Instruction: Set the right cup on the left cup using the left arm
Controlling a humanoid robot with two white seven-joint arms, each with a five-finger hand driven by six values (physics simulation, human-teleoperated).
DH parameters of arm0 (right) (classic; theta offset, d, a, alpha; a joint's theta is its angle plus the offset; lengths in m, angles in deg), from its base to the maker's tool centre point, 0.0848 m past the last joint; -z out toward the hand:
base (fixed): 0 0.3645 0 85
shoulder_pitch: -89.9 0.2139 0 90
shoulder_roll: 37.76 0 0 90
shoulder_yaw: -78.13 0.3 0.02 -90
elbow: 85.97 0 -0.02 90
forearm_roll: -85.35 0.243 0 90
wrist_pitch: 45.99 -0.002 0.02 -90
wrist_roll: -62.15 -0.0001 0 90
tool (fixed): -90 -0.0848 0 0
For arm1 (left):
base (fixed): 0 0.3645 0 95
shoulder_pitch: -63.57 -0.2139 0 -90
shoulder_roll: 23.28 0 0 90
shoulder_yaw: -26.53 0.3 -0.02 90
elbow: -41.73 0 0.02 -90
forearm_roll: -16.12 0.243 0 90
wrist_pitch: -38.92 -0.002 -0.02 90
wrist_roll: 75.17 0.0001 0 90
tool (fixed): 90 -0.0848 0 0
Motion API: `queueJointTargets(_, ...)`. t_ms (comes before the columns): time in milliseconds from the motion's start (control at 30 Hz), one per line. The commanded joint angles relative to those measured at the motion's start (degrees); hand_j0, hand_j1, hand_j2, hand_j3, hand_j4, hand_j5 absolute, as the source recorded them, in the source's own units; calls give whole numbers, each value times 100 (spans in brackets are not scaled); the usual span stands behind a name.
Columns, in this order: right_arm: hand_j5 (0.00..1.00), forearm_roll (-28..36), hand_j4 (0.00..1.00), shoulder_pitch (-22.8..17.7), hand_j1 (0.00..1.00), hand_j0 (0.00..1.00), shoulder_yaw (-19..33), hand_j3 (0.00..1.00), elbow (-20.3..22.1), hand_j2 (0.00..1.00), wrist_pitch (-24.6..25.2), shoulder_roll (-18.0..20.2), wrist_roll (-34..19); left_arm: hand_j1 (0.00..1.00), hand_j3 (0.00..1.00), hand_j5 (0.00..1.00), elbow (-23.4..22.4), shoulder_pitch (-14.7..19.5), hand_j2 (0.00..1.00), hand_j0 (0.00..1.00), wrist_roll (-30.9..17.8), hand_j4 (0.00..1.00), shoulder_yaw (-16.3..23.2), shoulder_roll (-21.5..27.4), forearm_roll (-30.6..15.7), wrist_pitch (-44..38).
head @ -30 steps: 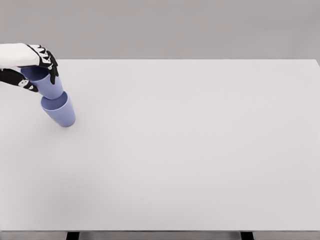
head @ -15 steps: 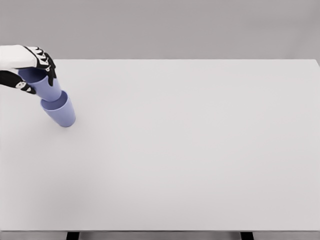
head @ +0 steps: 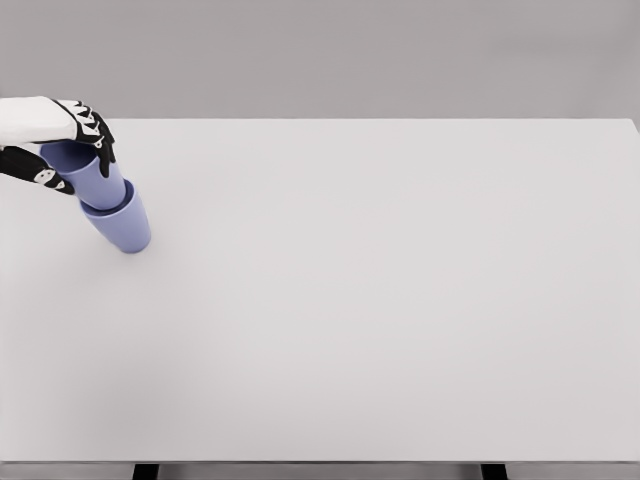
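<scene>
- We saw the lower cup [head: 125, 225] standing at about nine o'clock on the white table [head: 380, 300].
- We found the upper cup [head: 92, 180] nested partway into its mouth, tilted toward ten o'clock.
- Our left hand [head: 62, 140] had its fingers wrapped around the upper cup's rim.

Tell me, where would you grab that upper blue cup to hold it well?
Around its upper wall just below the rim, coming from the left. The upper cup sits nested in the lower cup, so only its top part is free. The left hand is wrapped there now, fingers curled over the rim side.
</scene>
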Motion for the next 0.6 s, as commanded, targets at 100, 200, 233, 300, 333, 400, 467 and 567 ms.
queueJointTargets(100,100,-6,100,0,100,100,0,100,-1,100,-3,0,-2,45,45,45,-9,0,45,45,3,45,-15,8,-43,-16)
queueJointTargets(200,100,-6,100,0,100,100,0,100,-1,100,-3,0,-2,45,45,45,17,0,45,45,3,45,-7,16,-43,-16)
queueJointTargets(233,100,-6,100,0,100,100,0,100,-1,100,-3,0,-2,45,45,45,17,-9,45,45,3,45,-7,16,-43,-16)
queueJointTargets(300,100,-6,100,0,100,100,0,100,-1,100,-3,0,-2,45,45,45,17,-9,45,45,3,45,-7,16,-43,-16)
queueJointTargets(333,100,-6,100,0,100,100,0,100,-1,100,-3,0,-2,45,45,45,17,-9,45,45,3,45,-15,16,-43,-16)
queueJointTargets(400,100,-6,100,0,100,100,9,100,-1,100,-3,0,-2,45,45,45,17,-18,45,45,3,45,-15,7,-43,-16)
queueJointTargets(467,100,-6,100,0,100,100,0,100,-1,100,-3,0,-2,45,45,45,17,-26,45,45,3,45,-15,-1,-43,-16)
queueJointTargets(567,100,-6,100,0,100,100,0,100,-1,100,-3,0,-2,46,46,46,26,-35,46,46,11,46,-15,-10,-43,-16)
